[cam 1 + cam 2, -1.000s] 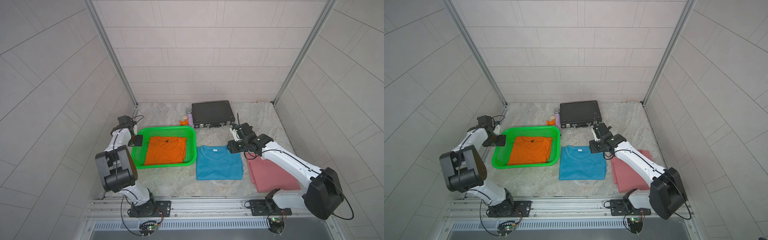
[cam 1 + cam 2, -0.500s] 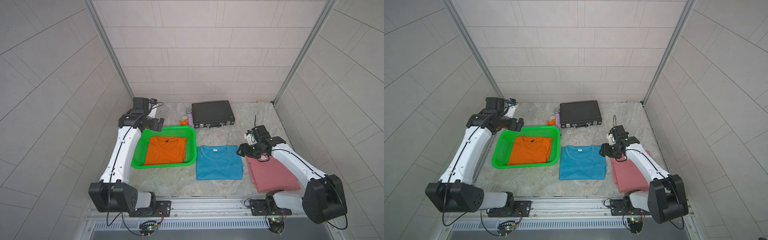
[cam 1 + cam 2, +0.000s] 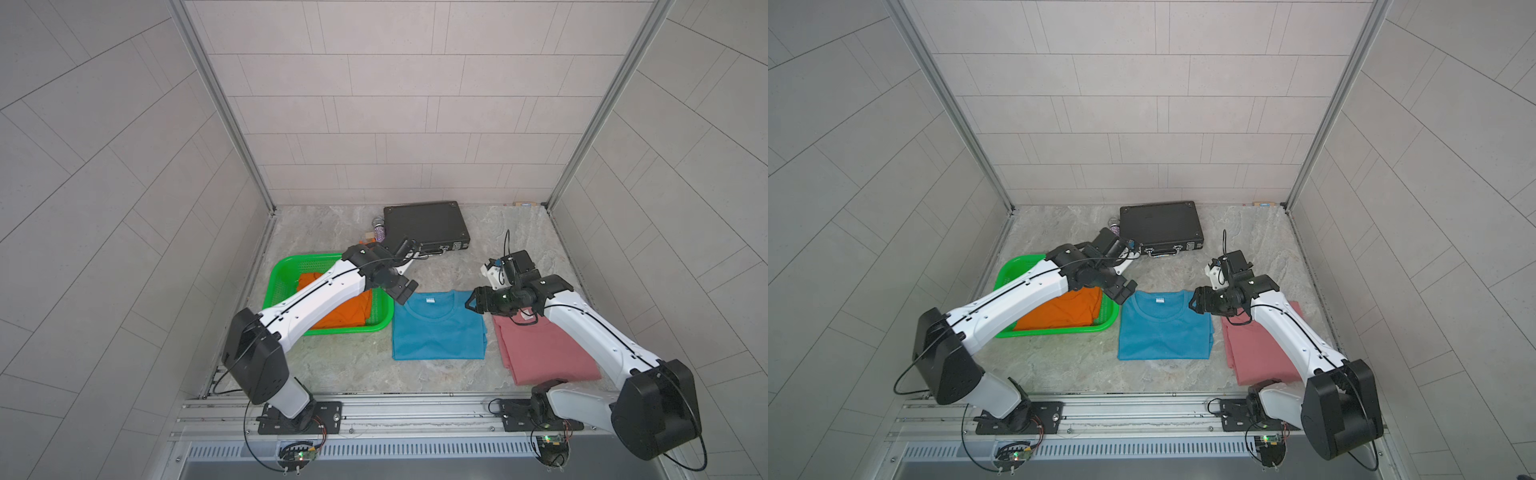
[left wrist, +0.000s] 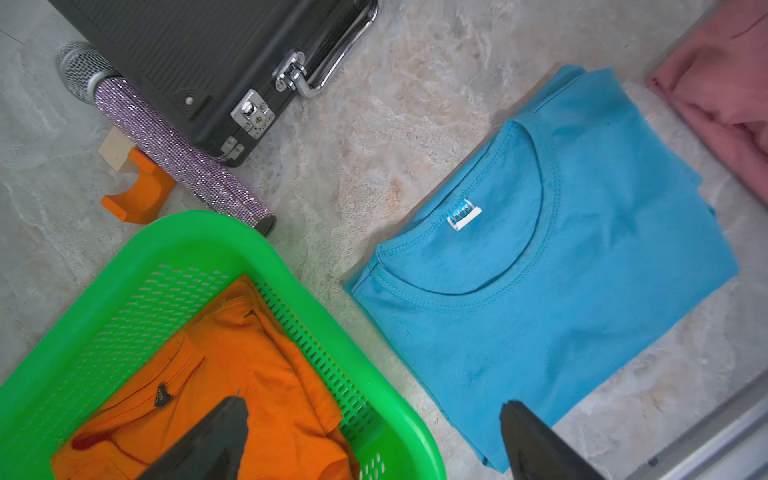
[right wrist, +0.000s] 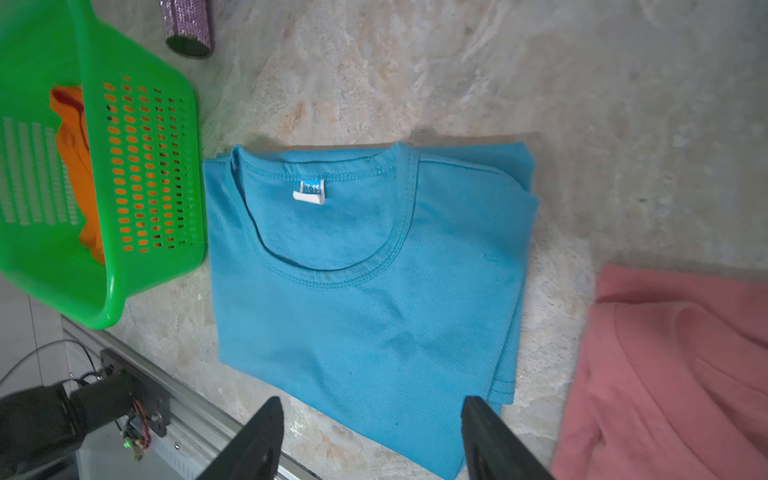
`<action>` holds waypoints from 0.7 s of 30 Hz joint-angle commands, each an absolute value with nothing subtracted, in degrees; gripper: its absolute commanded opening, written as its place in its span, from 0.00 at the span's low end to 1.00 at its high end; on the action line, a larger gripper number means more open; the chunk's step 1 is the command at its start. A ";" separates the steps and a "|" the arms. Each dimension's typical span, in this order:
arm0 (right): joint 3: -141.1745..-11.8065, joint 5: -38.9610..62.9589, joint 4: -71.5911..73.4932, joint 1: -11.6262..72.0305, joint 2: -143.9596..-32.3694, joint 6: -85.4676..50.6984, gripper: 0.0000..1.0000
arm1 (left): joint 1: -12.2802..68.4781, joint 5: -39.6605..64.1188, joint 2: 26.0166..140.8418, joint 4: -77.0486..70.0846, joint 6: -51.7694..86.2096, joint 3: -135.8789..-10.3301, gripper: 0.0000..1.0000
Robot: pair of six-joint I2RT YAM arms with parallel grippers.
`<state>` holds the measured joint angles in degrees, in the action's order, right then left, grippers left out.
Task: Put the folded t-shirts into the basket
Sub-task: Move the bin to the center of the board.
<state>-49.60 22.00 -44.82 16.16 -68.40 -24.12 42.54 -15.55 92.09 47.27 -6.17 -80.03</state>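
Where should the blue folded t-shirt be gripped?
Probably grip the blue t-shirt by both side edges near the collar: left gripper from the basket side, right gripper from the pink t-shirt side. It lies flat, layers stacked at those edges.

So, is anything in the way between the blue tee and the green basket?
Nothing on the table: the blue tee lies right beside the basket. Only the left arm reaches across above the basket, over the orange tee inside.

On the sky blue t-shirt, the white neck label carries small blue print, too blurred to read; the dark label on the orange t-shirt likewise.
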 commanded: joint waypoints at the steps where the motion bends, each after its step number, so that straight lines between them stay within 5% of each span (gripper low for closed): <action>1: -48.38 19.16 -43.51 16.34 -65.72 -26.10 0.95 | 44.78 -28.92 94.51 42.97 -4.68 -78.65 0.97; 21: -47.20 20.03 -43.34 16.34 -67.32 -24.96 1.00 | 41.33 -33.62 96.53 38.91 -4.80 -69.13 1.00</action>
<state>-47.66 19.51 -43.88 16.16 -66.98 -25.10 42.83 -32.91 95.92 39.64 -3.64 -69.67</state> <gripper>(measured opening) 0.999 0.993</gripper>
